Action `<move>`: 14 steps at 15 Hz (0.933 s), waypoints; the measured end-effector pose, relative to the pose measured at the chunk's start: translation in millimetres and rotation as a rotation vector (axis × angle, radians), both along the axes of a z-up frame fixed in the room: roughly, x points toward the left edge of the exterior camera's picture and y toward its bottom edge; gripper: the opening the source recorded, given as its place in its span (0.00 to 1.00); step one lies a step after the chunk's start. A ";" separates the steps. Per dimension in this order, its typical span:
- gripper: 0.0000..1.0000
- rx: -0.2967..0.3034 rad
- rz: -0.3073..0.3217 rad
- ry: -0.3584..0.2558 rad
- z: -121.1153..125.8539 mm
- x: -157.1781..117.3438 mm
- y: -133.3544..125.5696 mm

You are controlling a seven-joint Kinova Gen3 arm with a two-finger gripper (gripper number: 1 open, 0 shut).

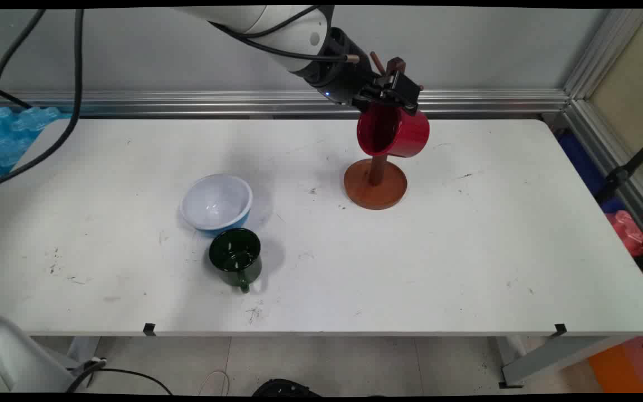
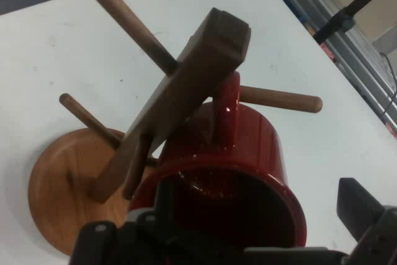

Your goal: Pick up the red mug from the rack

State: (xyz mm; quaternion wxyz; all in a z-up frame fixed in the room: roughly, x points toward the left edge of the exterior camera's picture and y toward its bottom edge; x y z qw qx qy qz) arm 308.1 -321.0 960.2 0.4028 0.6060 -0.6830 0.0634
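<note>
Jaws of the gripper (image 1: 393,96) pinch the rim of a red mug (image 1: 394,132), held on its side against the wooden mug tree (image 1: 376,183) at the table's (image 1: 466,251) far middle. Near the front left sit a green mug (image 1: 236,257) and a blue-and-white bowl (image 1: 216,202).

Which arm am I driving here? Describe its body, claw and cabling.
A white, rounded arm ending in a black wrist section with a small blue light. The claw is black, a two-finger linkage type. Black cables hang from the arm, one running along the white link.
</note>
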 end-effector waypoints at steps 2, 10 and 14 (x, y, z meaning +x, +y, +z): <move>1.00 -0.007 -0.008 -0.004 2.5 2.8 0.5; 1.00 -0.029 -0.074 -0.034 26.3 34.6 20.3; 1.00 -0.041 -0.137 -0.070 36.4 64.9 37.1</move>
